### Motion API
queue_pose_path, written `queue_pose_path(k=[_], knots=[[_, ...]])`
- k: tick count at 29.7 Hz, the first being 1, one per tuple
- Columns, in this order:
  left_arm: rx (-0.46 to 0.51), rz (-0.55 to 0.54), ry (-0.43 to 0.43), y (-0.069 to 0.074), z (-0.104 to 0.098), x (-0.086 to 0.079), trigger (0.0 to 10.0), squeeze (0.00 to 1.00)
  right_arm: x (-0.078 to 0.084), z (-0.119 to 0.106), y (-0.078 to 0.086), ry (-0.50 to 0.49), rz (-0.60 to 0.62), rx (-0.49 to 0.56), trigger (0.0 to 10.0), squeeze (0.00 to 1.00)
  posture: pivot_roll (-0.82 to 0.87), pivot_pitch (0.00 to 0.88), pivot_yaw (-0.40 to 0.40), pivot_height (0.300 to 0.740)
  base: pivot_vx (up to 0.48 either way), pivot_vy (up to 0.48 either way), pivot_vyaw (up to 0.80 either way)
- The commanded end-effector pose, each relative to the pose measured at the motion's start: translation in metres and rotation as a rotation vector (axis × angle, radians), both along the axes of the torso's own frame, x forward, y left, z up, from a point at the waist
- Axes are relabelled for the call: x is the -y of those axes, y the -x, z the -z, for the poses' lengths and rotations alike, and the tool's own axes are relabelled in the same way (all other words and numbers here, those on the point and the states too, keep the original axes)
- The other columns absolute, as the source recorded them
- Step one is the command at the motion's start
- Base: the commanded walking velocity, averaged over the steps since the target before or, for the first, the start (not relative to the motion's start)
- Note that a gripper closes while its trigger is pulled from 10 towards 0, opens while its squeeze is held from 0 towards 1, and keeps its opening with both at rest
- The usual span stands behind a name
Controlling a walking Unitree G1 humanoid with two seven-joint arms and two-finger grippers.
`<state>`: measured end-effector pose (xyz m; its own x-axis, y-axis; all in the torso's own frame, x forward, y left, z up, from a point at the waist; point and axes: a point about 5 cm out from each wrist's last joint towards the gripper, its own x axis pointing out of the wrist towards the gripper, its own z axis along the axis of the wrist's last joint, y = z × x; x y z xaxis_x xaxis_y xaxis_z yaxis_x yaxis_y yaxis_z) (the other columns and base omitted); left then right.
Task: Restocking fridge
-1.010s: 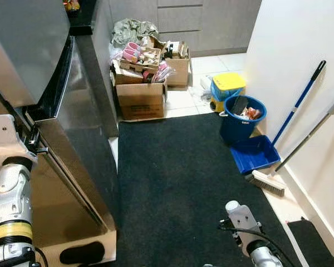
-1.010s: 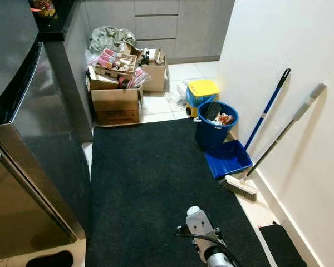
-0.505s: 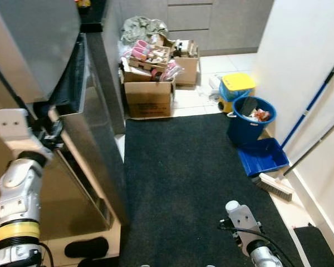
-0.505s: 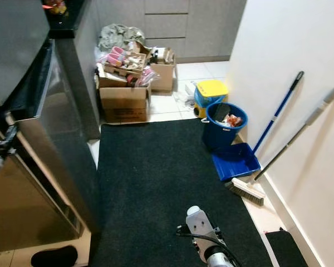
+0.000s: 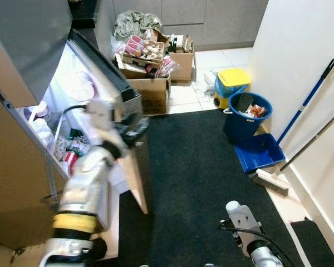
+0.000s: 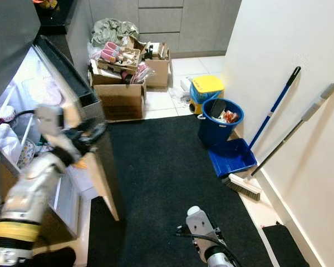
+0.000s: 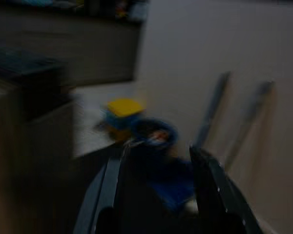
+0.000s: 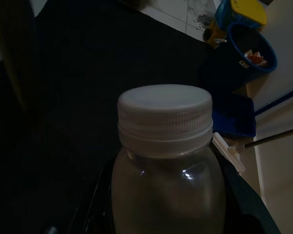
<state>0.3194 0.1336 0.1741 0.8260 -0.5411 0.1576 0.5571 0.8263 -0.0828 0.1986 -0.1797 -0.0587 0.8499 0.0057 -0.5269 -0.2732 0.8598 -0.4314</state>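
Honestly nothing readable here. The front cardboard box has a dark printed patch on its side, but it's way too small and fuzzy to make out any words. The bottle shows no label, just a plain white cap. The packets in the fridge door are blurred too.

A home kitchen: open fridge, grey cabinets, tiled floor, broom, bucket.
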Motion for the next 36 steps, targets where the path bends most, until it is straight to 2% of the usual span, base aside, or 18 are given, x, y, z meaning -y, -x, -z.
queue_pose_path(k=[1, 2, 6, 7, 8, 9, 10, 12, 13, 14, 15, 17, 19, 21, 25, 26, 29, 36], knots=[[0.002, 0.087, 0.039, 0.002, -0.006, 0.026, 10.0, 0.00, -0.001, -0.004, -0.006, -0.004, -0.004, 0.028, 10.0, 0.00, 0.04, 0.025, -0.015, 0.740, 0.000, 0.000, 0.00], [0.000, 0.133, 0.053, 0.004, -0.008, 0.038, 10.0, 0.00, -0.002, -0.005, -0.007, -0.006, -0.002, 0.034, 10.0, 0.00, 0.03, 0.026, -0.012, 0.740, 0.000, 0.000, 0.00], [-0.008, 0.197, 0.046, 0.008, -0.009, 0.044, 10.0, 0.00, -0.002, -0.006, -0.009, -0.008, 0.004, 0.042, 10.0, 0.00, 0.03, 0.026, -0.010, 0.740, 0.000, 0.000, 0.00], [-0.030, 0.213, 0.016, 0.011, -0.004, 0.038, 10.0, 0.00, -0.001, -0.006, -0.008, -0.007, 0.008, 0.042, 10.0, 0.00, 0.03, 0.028, -0.008, 0.740, 0.000, 0.000, 0.00], [-0.107, 0.214, -0.127, 0.021, 0.020, 0.014, 10.0, 0.00, 0.002, -0.004, -0.003, -0.003, 0.014, 0.031, 10.0, 0.00, 0.04, 0.034, -0.004, 0.740, 0.000, 0.000, 0.00], [-0.107, 0.214, -0.127, 0.021, 0.020, 0.014, 10.0, 0.00, 0.002, -0.004, -0.003, -0.003, 0.014, 0.031, 10.0, 0.00, 0.04, 0.034, -0.004, 0.740, 0.000, 0.000, 0.00], [-0.142, 0.207, -0.194, 0.026, 0.031, 0.005, 10.0, 0.00, 0.003, -0.003, -0.001, -0.002, 0.017, 0.026, 10.0, 0.00, 0.04, 0.035, -0.004, 0.740, 0.000, 0.000, 0.00], [-0.197, 0.118, -0.318, 0.031, 0.055, -0.015, 10.0, 0.00, 0.003, -0.001, 0.001, -0.002, 0.019, 0.019, 10.0, 0.00, 0.05, 0.040, -0.001, 0.740, 0.000, 0.000, 0.00], [-0.242, 0.025, -0.343, 0.033, 0.071, -0.028, 10.0, 0.00, 0.002, -0.001, 0.001, -0.004, 0.020, 0.017, 10.0, 0.00, 0.05, 0.044, 0.001, 0.740, 0.000, 0.000, 0.00], [-0.242, 0.025, -0.343, 0.033, 0.071, -0.028, 10.0, 0.00, 0.002, -0.001, 0.001, -0.004, 0.020, 0.017, 10.0, 0.00, 0.05, 0.044, 0.001, 0.740, 0.000, 0.000, 0.00], [-0.338, -0.153, -0.355, 0.037, 0.098, -0.049, 10.0, 0.00, 0.001, 0.000, 0.002, -0.009, 0.025, 0.012, 10.0, 0.00, 0.05, 0.049, 0.003, 0.740, 0.000, 0.000, 0.00], [-0.449, -0.309, -0.356, 0.051, 0.130, -0.064, 10.0, 0.00, -0.002, 0.001, 0.003, -0.015, 0.029, 0.007, 10.0, 0.00, 0.05, 0.052, 0.002, 0.740, 0.000, 0.000, 0.00], [-0.449, -0.309, -0.356, 0.051, 0.130, -0.064, 10.0, 0.00, -0.002, 0.001, 0.003, -0.015, 0.029, 0.007, 10.0, 0.00, 0.05, 0.052, 0.002, 0.740, 0.000, 0.000, 0.00], [-0.487, -0.349, -0.359, 0.060, 0.143, -0.067, 10.0, 0.00, -0.002, 0.001, 0.003, -0.018, 0.029, 0.005, 10.0, 0.00, 0.04, 0.055, 0.002, 0.740, 0.000, 0.000, 0.00], [-0.622, -0.457, -0.422, 0.097, 0.186, -0.077, 10.0, 0.00, 0.005, 0.010, 0.016, -0.016, 0.063, -0.060, 10.0, 0.00, 0.03, 0.066, -0.012, 0.740, 0.000, 0.000, 0.00], [-0.622, -0.457, -0.422, 0.097, 0.186, -0.077, 10.0, 0.00, 0.005, 0.010, 0.016, -0.016, 0.063, -0.060, 10.0, 0.00, 0.03, 0.066, -0.012, 0.740, 0.000, 0.000, 0.00], [-0.696, -0.541, -0.487, 0.117, 0.206, -0.091, 10.0, 0.00, 0.016, 0.018, 0.031, -0.004, 0.105, -0.132, 10.0, 0.00, 0.02, 0.073, -0.012, 0.740, 0.000, 0.000, 0.00], [-0.739, -0.567, -0.568, 0.139, 0.223, -0.103, 10.0, 0.00, 0.024, 0.025, 0.046, -0.055, 0.210, -0.185, 10.0, 0.00, 0.02, 0.083, -0.009, 0.740, 0.000, 0.000, 0.00]])
